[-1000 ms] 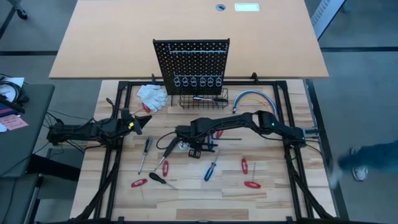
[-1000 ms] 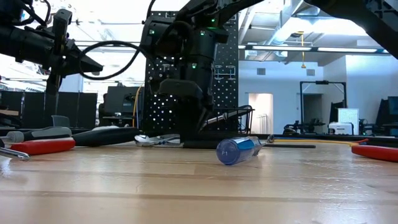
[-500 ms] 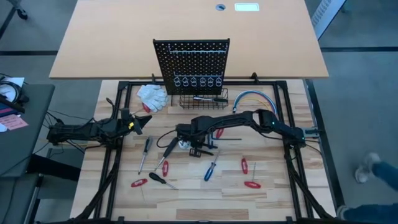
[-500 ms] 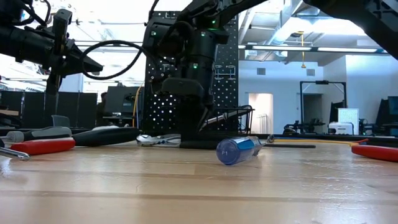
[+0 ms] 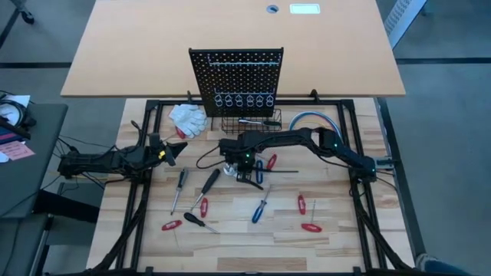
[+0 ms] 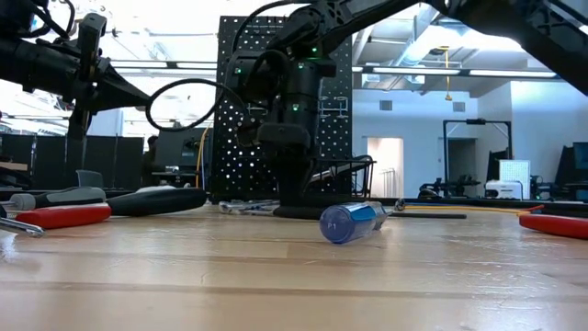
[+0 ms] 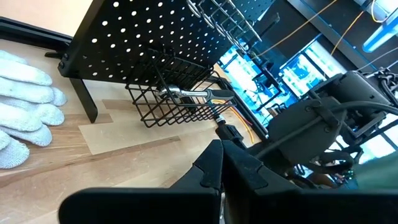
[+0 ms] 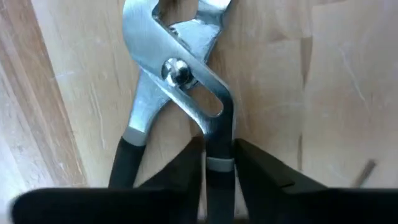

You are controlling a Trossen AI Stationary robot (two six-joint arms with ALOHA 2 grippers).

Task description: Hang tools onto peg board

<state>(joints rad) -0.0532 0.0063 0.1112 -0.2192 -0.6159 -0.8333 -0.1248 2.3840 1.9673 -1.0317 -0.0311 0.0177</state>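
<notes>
Silver-headed pliers (image 8: pixel 180 68) with dark-sleeved handles lie in the middle of the table, in front of the peg board (image 5: pixel 236 77). My right gripper (image 5: pixel 245 168) is down over them, shut on one handle; it also shows in its wrist view (image 8: pixel 216 164). The pliers' head shows low over the wood in the low view (image 6: pixel 243 208). My left gripper (image 5: pixel 173 150) is shut and empty, in the air over the table's left side. The peg board's wire basket (image 5: pixel 252 123) holds a tool with a silver shaft (image 7: pixel 186 94). My right gripper pinches one of the pliers' two handles (image 8: pixel 217 149) between its two fingers, just below the slotted joint where the sleeve begins. The fingers come from above and point down. The other handle (image 8: pixel 127 165) stands free beside them. Whether the pliers are clear of the wood, I cannot tell.
Several screwdrivers and red-handled tools lie on the near half of the table, among them a blue screwdriver (image 5: pixel 261 207) and a black one (image 5: pixel 209 182). White gloves (image 5: pixel 188 117) lie left of the basket. A curved blue cable (image 5: pixel 314 119) lies to its right.
My right gripper has gone toward the table's far edge, toward the peg board, still shut on the pliers. The pliers have moved with it, staying low over the wood.
</notes>
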